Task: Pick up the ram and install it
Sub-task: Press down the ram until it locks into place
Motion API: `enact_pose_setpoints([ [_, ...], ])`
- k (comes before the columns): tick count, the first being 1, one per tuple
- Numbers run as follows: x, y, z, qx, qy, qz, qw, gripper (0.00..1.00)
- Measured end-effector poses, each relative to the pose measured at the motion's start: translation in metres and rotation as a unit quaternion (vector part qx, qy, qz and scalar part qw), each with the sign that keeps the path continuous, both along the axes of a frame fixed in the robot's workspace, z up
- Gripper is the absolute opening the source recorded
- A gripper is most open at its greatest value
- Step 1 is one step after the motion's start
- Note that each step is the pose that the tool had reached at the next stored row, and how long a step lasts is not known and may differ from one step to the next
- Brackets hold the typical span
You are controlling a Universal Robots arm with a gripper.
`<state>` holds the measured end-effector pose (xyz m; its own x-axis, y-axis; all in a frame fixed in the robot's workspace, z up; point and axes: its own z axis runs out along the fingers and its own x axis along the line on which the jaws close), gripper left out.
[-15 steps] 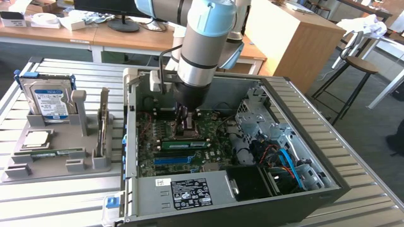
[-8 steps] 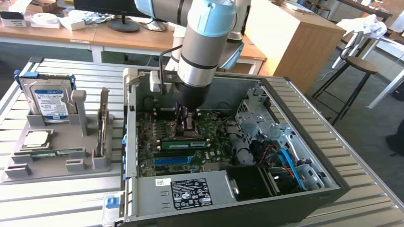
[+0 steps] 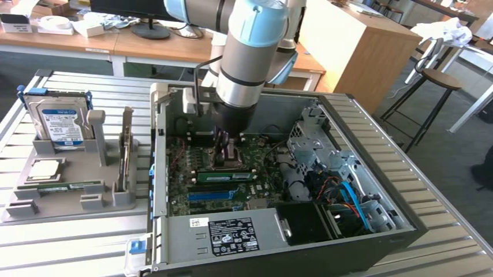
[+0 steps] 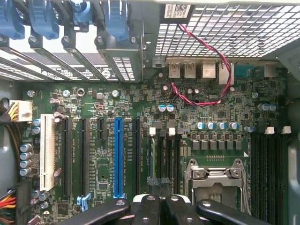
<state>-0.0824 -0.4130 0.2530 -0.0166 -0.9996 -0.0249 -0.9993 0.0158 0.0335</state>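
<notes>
**A:** Start at the gripper [image 3: 228, 154]. Are the jaws clamped on anything?

**B:** No, they are shut on nothing. In the wrist view the gripper [image 4: 159, 199] hangs low over the motherboard [image 4: 93, 101], right above the memory slots.

**A:** And the ram [image 3: 226, 175]?

**B:** It stands on its long edge inside the computer case [image 3: 400, 190], a narrow green stick directly under the gripper and just beside its tip. In the wrist view the ram [image 4: 152, 157] is a thin green line in one of the slots between the white clips. I cannot tell whether it is fully seated.

**A:** What is next to it?

**B:** The long blue slot [image 3: 212, 195] runs parallel to it, on the side away from the arm [image 3: 250, 52]. In the wrist view that blue slot [image 4: 118, 157] lies beyond some black slots, with a white slot [image 4: 47, 150] further out. On the other side of the ram sits the metal processor socket [image 4: 214, 180]. Red and black wires [image 4: 220, 61] loop near the rear ports.

**A:** And outside the case?

**B:** At the exterior view's left, a grey fixture [image 3: 77, 173] rests on the slatted tabletop [image 3: 69, 242], well apart from the ram. It holds an upright hard drive [image 3: 62, 121] and an expansion card [image 3: 126, 150] standing on edge.
</notes>
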Motion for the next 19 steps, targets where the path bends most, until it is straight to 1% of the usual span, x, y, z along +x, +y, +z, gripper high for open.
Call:
enact_pose_setpoints([
  [19, 0.000, 0.0000, -0.0124, 0.0000, 0.0000, 0.000, 1.0000, 0.10],
])
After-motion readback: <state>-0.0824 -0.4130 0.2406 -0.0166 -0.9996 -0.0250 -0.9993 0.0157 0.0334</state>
